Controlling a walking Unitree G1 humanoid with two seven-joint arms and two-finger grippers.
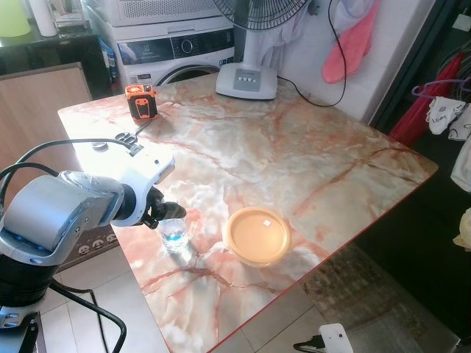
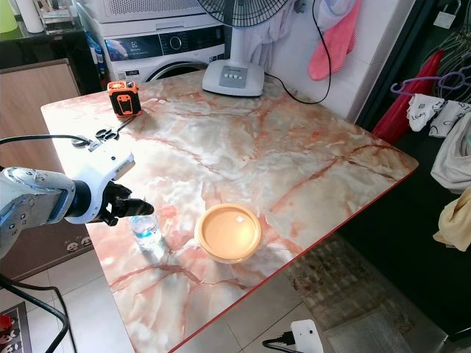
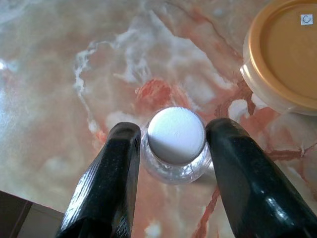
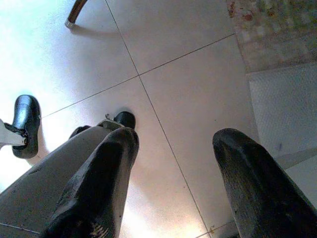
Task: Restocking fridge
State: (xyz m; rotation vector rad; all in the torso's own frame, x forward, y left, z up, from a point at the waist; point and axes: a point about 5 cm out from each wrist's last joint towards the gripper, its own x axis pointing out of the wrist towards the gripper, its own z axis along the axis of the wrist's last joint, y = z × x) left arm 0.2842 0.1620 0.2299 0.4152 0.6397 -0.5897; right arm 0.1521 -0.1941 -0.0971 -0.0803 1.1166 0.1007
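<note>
Where the marble table (image 1: 294, 147) runs toward the robot, its near left edge drops to pale tiled floor (image 1: 110, 294), and the bottle (image 1: 174, 232) stands close to that edge, with little tabletop between it and the drop. To its right, apart from it, sits a round tub (image 1: 257, 235) with an orange lid, itself close to the near edge. Beyond these two the marble lies bare across the middle, giving wide room toward the far side, where a fan base (image 1: 246, 79) stands at the far edge and an orange tape measure (image 1: 140, 101) sits near the far left corner. A washing machine (image 1: 173, 51) stands behind the table on the far left, and clothes (image 1: 449, 118) hang off the right side. The left gripper (image 3: 171, 144) reaches in from the left at bottle height, its fingers (image 3: 111, 178) spread to either side of the bottle's neck; in the left wrist view the white cap (image 3: 176, 135) sits centred between them, with the fingers against the bottle on each side, so the jaws are closed on it. The right gripper (image 4: 173, 163) hangs over the floor tiles with its fingers wide apart, holding nothing.
</note>
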